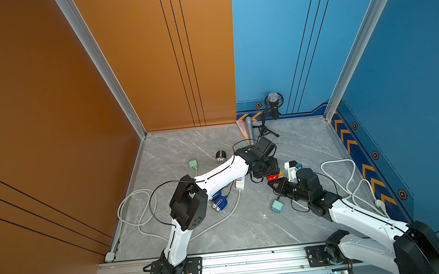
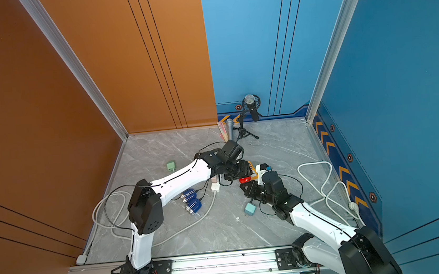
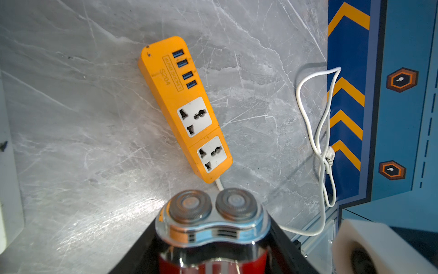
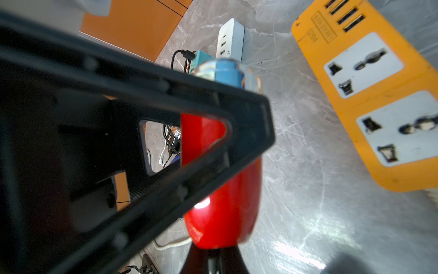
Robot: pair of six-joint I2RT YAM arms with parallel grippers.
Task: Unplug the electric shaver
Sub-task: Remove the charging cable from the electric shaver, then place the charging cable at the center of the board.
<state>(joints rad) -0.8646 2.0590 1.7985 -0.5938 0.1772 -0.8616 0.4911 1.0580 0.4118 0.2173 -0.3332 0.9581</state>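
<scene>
The red electric shaver (image 1: 272,177) (image 2: 244,180) hangs well above the marble floor at mid-table. My left gripper (image 1: 267,175) (image 3: 212,225) is shut on its body, twin silver heads (image 3: 213,206) facing the wrist camera. In the right wrist view the red shaver (image 4: 225,189) sits behind a black left finger (image 4: 166,118). My right gripper (image 1: 272,184) (image 4: 214,259) is shut at the shaver's bottom end, on a dark stub that looks like its plug. A black cable (image 1: 277,198) runs from there to a teal adapter (image 1: 277,206) lying on the floor.
An orange power strip (image 3: 184,106) (image 4: 367,95) lies just beyond the shaver. A white power strip (image 1: 240,182) lies under the left arm, with two blue shavers (image 1: 219,202) beside it. A green adapter (image 1: 193,163), a microphone stand (image 1: 273,107) and white cable loops (image 1: 348,177) are around.
</scene>
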